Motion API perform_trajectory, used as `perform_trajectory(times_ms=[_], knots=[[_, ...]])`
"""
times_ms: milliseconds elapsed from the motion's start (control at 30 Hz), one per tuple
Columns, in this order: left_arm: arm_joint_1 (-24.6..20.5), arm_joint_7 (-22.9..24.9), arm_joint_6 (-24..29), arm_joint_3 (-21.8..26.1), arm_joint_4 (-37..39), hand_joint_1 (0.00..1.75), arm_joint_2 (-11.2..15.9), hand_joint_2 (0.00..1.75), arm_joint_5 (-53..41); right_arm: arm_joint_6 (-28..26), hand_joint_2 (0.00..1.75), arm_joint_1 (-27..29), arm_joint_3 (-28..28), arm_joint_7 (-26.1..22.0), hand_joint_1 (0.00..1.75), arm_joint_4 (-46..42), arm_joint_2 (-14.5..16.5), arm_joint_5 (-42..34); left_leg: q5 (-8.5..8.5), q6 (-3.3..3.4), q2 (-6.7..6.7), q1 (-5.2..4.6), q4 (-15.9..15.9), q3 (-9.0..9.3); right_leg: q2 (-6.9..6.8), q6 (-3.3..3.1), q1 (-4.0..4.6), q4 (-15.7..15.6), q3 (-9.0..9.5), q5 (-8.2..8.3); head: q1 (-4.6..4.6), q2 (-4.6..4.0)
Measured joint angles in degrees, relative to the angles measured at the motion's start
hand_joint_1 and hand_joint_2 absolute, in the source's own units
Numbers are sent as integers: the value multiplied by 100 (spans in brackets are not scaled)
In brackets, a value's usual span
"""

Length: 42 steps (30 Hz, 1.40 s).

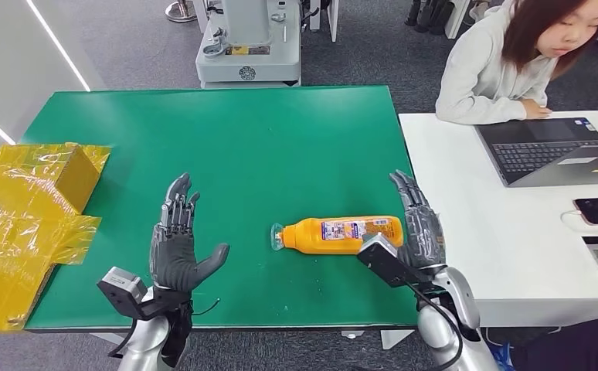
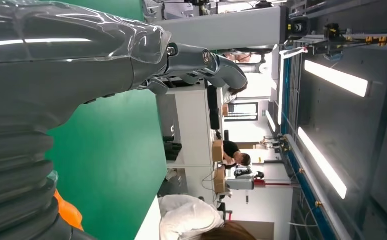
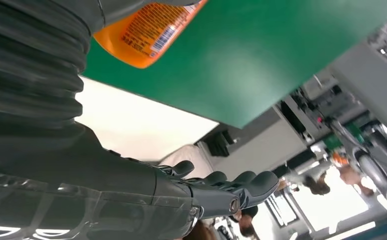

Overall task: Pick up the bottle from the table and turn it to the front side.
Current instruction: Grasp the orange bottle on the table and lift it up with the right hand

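Both robot hands hover empty over the green table's point(image 1: 226, 131) near edge: left hand point(image 1: 177, 243) with fingers spread, right hand point(image 1: 419, 224) flat and extended. Between them, an orange bottle point(image 1: 342, 234) lies on its side just beside the right hand, cap pointing to 9 o'clock, bare mat stretching toward 12 o'clock.

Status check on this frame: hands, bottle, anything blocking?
Left hand open, apart from bottle. Right hand open, beside the base end of the orange bottle, not gripping. Bottle lying on its side on green table. Nothing blocking.
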Motion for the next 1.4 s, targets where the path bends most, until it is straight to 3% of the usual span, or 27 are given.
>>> perform_trajectory(times_ms=[400,700,900,1100,1300,1400], knots=[[-116,28,-38,-10,162,0,20,175,98,1027,175,-1509,793,718,0,1632,-437,845,3,-2,0,0,1,0,1,0,0,2,0,8,-1,0],[-69,31,-63,-1,178,0,119,175,255,1305,175,-2273,1246,721,0,2587,-726,777,3,-2,-2,0,2,-1,-1,0,0,-1,0,8,0,0],[-72,31,-56,9,179,0,161,175,259,1469,175,-2487,1427,576,0,2895,-808,534,4,-1,-2,0,3,0,-2,1,0,0,1,8,-1,0],[-71,31,-3,39,179,0,199,175,324,1588,175,-2540,1513,132,0,3079,-819,-63,5,0,-2,0,4,2,0,1,0,0,1,10,-1,0],[-55,-20,101,95,179,0,201,175,326,975,175,-2208,1479,-615,0,2837,-752,-1072,5,0,-4,0,3,-3,-3,2,1,1,1,10,0,0],[-51,-59,133,114,179,0,198,175,310,803,175,-2016,1446,-714,0,2563,-709,-1303,4,0,-2,0,3,-4,-1,2,1,1,-2,10,-1,0]])
